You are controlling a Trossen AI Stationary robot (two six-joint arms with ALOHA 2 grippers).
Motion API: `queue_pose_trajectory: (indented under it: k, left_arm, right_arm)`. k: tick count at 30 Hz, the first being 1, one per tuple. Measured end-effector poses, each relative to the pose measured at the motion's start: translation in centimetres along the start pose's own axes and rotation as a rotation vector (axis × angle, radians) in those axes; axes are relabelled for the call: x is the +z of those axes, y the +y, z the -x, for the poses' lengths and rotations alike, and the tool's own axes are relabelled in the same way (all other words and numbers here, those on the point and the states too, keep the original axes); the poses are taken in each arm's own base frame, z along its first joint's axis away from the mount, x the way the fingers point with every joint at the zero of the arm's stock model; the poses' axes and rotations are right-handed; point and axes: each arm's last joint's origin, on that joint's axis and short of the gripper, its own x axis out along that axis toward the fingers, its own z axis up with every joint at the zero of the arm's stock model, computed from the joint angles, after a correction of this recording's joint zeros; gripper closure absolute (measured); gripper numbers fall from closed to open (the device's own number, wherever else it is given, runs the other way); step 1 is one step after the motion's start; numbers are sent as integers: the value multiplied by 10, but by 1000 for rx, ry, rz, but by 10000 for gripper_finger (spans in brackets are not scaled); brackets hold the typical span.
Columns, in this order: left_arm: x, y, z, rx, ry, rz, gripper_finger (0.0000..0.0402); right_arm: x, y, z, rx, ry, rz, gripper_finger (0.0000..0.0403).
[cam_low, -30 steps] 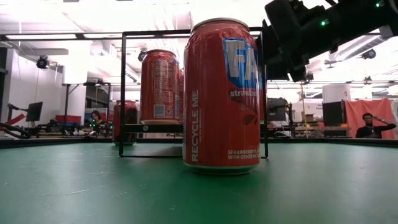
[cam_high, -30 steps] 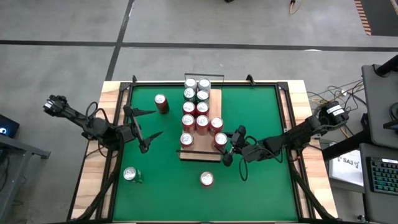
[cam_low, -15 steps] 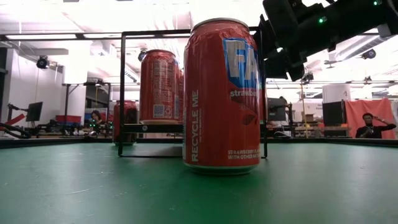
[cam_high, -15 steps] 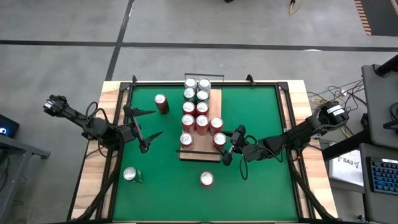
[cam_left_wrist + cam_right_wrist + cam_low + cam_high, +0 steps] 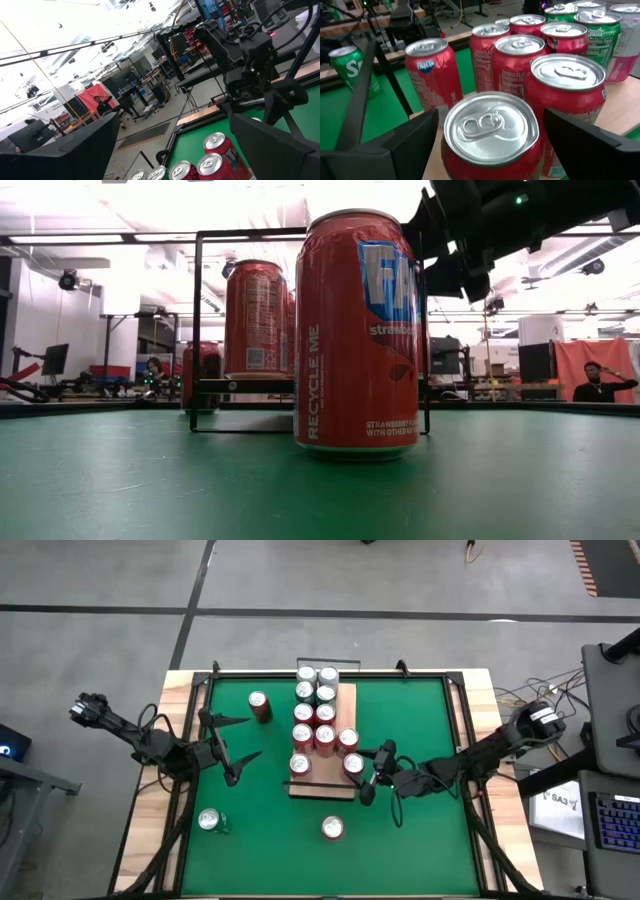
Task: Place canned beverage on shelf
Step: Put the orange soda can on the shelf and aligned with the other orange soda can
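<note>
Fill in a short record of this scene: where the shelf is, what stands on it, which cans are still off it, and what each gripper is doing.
shelf: mid-mat, holds eleven cans
newest can: on the shelf's right edge, between the open fingers of the right gripper
cans on the mat: red can, green can, red can
left gripper: open, empty, left of the shelf

Bright ceiling lights [image 5: 150,205] are washing out the room behind me. My own fingers [image 5: 395,145] are blurring close to the lens.
</note>
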Motion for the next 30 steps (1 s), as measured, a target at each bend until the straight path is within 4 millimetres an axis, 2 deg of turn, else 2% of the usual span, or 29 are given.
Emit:
queue_pose_trajectory:
  k: [7,13,16,20,26,30]
  left_arm:
    - [0,0,0,-1,1,-1,31]
    - [0,0,0,-1,1,-5,31]
    - [0,0,0,-1,1,-6,31]
    - [0,0,0,-1,1,-8,31]
    - [0,0,0,-1,2,-10,31]
    - [0,-1,0,-2,3,-11,31]
  right_arm:
    - [8,-2,5,6,-20,-19,55]
    - [29,-6,18,26,-73,-76,57]
    - [39,-10,26,45,-75,-125,74]
    - [58,-11,35,26,7,-160,132]
    - [88,-9,46,-105,206,-194,247]
    - [95,-8,48,-239,369,-189,324]
